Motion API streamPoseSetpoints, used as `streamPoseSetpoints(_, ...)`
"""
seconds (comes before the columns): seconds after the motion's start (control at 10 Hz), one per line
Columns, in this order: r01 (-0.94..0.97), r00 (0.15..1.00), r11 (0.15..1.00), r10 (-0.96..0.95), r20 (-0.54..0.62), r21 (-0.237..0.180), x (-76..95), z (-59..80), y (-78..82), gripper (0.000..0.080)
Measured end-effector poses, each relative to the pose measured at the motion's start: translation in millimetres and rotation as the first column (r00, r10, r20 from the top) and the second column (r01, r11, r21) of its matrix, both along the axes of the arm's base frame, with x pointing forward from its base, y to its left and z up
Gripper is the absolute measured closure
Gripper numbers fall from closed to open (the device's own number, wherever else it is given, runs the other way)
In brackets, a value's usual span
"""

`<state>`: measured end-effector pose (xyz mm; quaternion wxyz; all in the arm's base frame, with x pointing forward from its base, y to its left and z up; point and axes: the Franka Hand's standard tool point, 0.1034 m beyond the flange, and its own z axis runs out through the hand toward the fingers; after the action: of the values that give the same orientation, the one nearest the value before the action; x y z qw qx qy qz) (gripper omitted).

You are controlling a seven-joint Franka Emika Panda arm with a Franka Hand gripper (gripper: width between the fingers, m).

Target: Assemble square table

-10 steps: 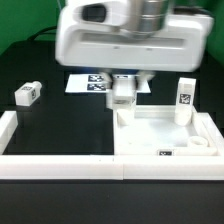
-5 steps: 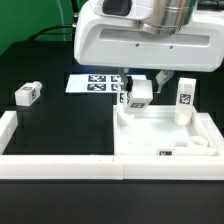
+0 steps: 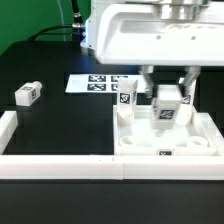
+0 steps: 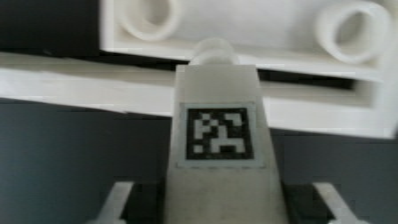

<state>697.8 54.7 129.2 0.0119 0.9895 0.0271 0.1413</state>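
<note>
The white square table top lies at the exterior view's right, rim up, with a tag on its front rim. My gripper is shut on a white tagged leg and holds it upright above the top's near part. In the wrist view the held leg fills the middle between my fingers, and the top's rim with two round holes lies beyond it. Another leg stands at the top's far left corner. A third leg lies loose at the left.
The marker board lies flat behind the top. Long white border rails run along the front and the left edge. A white rounded piece rests inside the top at its right, too unclear to name.
My gripper has carried the leg from the marker board's side toward the exterior view's right and nearer, over the table top. The other parts have not moved.
</note>
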Motion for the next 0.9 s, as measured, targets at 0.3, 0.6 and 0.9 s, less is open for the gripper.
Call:
streamPoseSetpoints(0.3, 0.016, 1.000, 1.000, -0.016, -0.001, 0.008, -3.0, -3.2, 1.2, 0.0508)
streamPoseSetpoints(0.6, 0.041, 0.999, 0.999, -0.042, 0.030, 0.029, -10.8, -6.4, 13.9, 0.0508)
streamPoseSetpoints(0.9, 0.035, 0.999, 0.999, -0.036, 0.024, 0.039, -31.6, -12.9, 34.7, 0.0508)
